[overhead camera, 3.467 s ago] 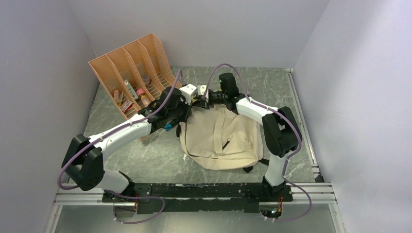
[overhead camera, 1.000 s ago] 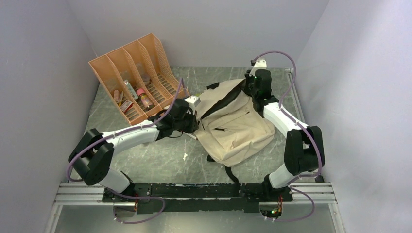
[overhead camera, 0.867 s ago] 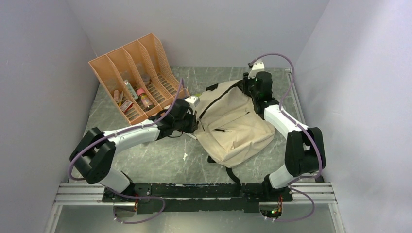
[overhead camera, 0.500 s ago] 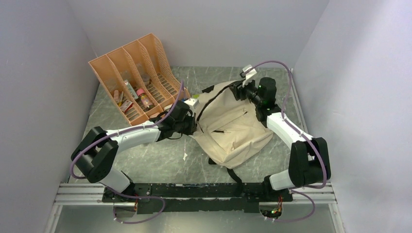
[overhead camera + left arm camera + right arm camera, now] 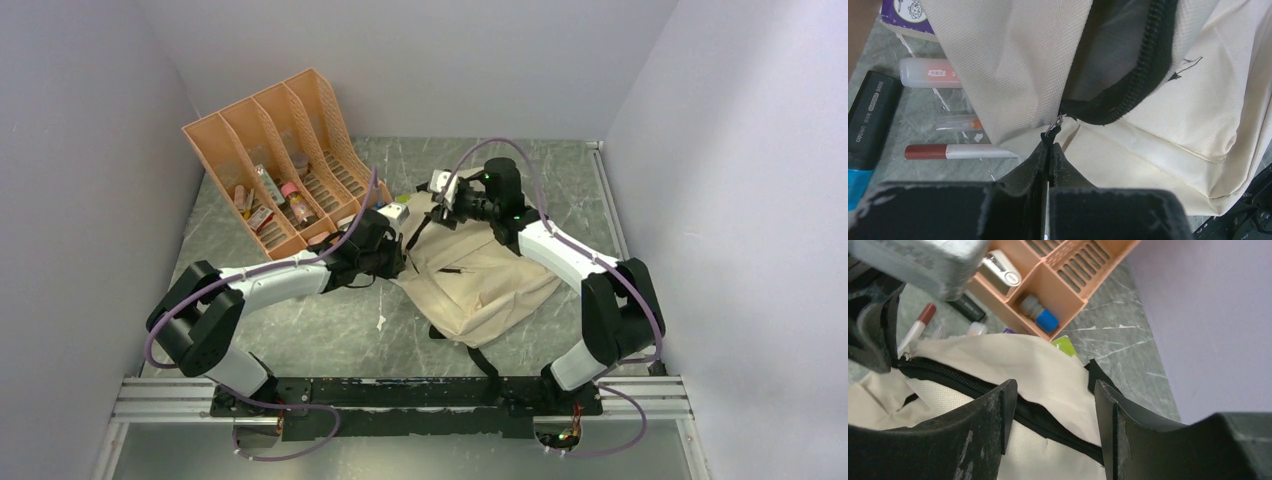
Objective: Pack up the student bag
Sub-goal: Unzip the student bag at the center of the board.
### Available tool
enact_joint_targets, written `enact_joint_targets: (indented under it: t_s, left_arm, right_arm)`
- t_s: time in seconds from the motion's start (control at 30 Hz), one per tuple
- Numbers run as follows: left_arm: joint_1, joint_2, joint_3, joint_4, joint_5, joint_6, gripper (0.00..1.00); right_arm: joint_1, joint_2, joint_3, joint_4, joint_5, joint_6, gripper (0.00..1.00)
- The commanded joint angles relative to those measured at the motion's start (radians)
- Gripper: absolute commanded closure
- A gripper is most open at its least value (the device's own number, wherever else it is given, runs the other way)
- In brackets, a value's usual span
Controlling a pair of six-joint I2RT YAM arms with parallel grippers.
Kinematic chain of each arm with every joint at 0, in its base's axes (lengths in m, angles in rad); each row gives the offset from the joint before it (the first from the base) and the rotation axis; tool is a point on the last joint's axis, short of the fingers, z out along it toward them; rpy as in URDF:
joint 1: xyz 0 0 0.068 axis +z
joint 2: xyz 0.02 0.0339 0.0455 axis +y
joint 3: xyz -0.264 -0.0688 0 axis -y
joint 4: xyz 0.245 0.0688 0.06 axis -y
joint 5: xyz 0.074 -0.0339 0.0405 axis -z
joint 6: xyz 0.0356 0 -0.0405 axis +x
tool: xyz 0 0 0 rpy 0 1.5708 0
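Observation:
The student bag (image 5: 485, 275), beige fabric with black zipper lines, lies tilted on the table, its main zipper (image 5: 1128, 82) partly open and showing dark lining. My left gripper (image 5: 392, 252) is at the bag's left edge. In the left wrist view that gripper (image 5: 1049, 146) is shut on the small zipper pull (image 5: 1054, 129). My right gripper (image 5: 452, 205) hovers over the bag's top edge. Seen from the right wrist, it (image 5: 1055, 387) is open, with the bag (image 5: 1013, 360) and its zipper below and nothing between the fingers.
An orange file organizer (image 5: 275, 150) with small items stands at the back left. Beside the bag's left edge lie a black marker (image 5: 870, 117), a red-and-white pen (image 5: 953, 151), a white tube (image 5: 930, 72) and a purple box (image 5: 903, 15). A green item (image 5: 1065, 346) peeks from behind the bag.
My right gripper let go of the bag's upper right corner, opened, and swung left over the bag's top. The lifted fabric sank down. The left gripper kept its hold and moved down and sideways.

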Motion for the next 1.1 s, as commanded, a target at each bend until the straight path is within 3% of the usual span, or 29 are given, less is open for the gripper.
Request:
enact_joint_targets:
  t_s: [0.0,0.2,0.47,0.67,0.83,1.07]
  left_arm:
    - [-0.004,-0.015,-0.014,0.035,-0.014,-0.009,0.95]
    - [-0.004,-0.007,-0.010,0.029,-0.017,-0.006,0.95]
    - [-0.004,0.008,-0.003,0.032,0.002,-0.013,0.95]
    - [-0.003,0.006,-0.004,0.034,0.004,-0.018,0.95]
    - [-0.005,0.009,0.000,0.038,0.020,-0.029,0.95]
    - [-0.005,0.000,0.010,0.027,0.019,-0.030,0.95]
  right_arm:
    - [0.018,0.027,0.050,-0.178,-0.066,-0.245,0.37]
    - [0.020,0.038,0.057,-0.319,-0.062,-0.349,0.35]
    - [0.020,0.052,0.026,-0.322,-0.088,-0.381,0.34]
    - [0.033,0.084,-0.057,0.013,-0.080,-0.313,0.35]
    - [0.054,0.147,-0.039,0.102,-0.104,-0.263,0.40]
    - [0.061,0.142,-0.123,0.431,0.040,0.052,0.57]
